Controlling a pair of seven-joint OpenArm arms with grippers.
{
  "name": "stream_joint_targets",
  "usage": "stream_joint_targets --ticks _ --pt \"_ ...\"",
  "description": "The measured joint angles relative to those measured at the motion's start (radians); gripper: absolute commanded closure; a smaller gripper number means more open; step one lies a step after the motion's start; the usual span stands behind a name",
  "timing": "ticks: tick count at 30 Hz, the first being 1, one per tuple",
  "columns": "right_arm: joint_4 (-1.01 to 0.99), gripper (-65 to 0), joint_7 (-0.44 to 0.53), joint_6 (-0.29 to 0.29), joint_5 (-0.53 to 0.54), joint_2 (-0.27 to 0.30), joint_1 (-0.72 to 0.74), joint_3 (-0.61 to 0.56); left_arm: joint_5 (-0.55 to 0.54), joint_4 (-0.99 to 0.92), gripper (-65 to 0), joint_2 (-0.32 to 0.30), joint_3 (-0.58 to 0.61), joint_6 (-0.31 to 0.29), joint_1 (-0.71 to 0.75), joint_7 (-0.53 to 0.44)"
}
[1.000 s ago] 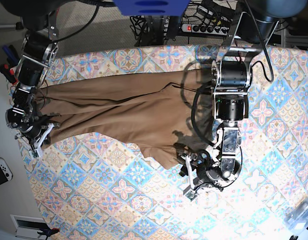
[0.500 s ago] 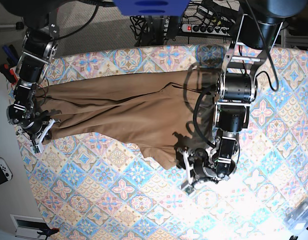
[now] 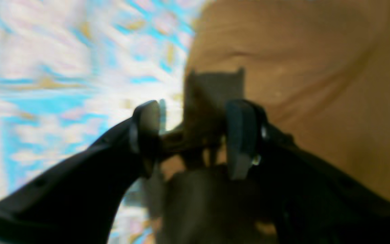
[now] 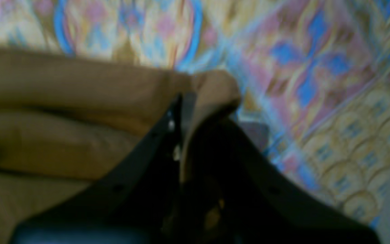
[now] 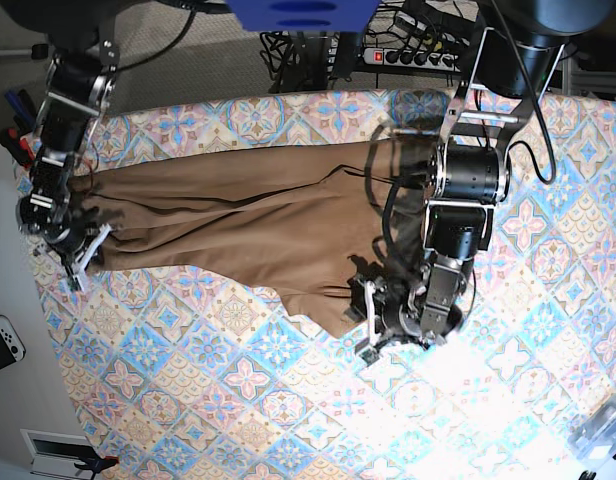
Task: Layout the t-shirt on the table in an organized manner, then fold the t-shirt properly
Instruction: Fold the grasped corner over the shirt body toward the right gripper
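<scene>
A tan-brown t-shirt (image 5: 238, 225) is being stretched lengthwise across the patterned table (image 5: 238, 380), creased along its middle. At the base view's left edge, a bunched fold of the cloth is being pinched tight between the jaws of the right gripper (image 4: 185, 112), close to the table's edge. At the opposite end, the left gripper (image 3: 191, 135) is being held with its jaws partly open and nothing between them, poised over the shirt's edge where cloth meets tablecloth; its wrist view is blurred.
</scene>
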Motion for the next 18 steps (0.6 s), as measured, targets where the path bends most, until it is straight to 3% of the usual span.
stream_joint_targets --ticks 7,9,12,18 --pt "0.123 0.0 -0.002 0.007 -0.007 0.002 -0.019 -0.002 -0.006 -0.053 -27.2 -0.002 0.0 0.002 -0.018 -0.027" --pt "0.122 0.0 -0.017 0.007 -0.016 0.001 -0.031 -0.002 -0.006 -0.053 -19.5 -0.002 0.0 0.001 -0.019 -0.027" --pt "0.123 0.0 -0.016 0.008 -0.017 -0.001 -0.033 -0.002 -0.013 -0.053 -2.2 0.003 0.0 -0.006 -0.014 -0.028" --pt "0.123 0.0 -0.012 0.007 -0.014 0.0 -0.028 -0.002 -0.013 -0.054 0.0 0.008 0.0 -0.002 -0.013 -0.031"
